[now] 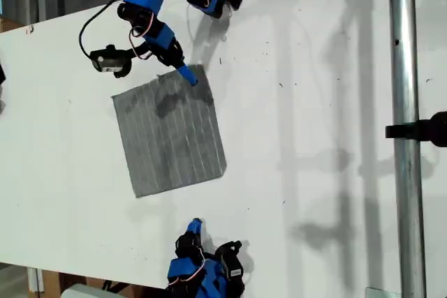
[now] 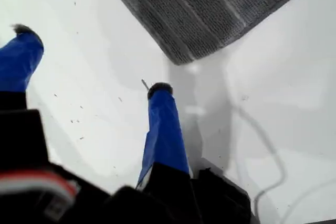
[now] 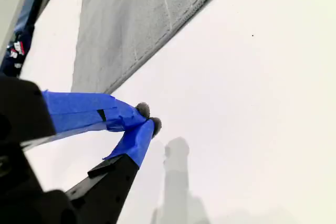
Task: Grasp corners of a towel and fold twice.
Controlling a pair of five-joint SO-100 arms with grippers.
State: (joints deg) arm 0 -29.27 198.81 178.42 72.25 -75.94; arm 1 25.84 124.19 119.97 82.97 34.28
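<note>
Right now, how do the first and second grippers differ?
Jaws: my first gripper is wide open, while my second gripper is shut with its tips touching.
Position: my first gripper is close to a corner of the towel, while my second gripper sits apart from it, with bare table between.
Shared: both have blue fingers, and neither holds the towel.

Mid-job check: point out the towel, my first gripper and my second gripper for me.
towel [image 1: 170,137]: exterior view, middle of the grey striped cloth.
my first gripper [image 2: 92,59]: first wrist view, midway between the open blue fingertips.
my second gripper [image 3: 148,118]: second wrist view, where the closed blue fingertips meet.
</note>
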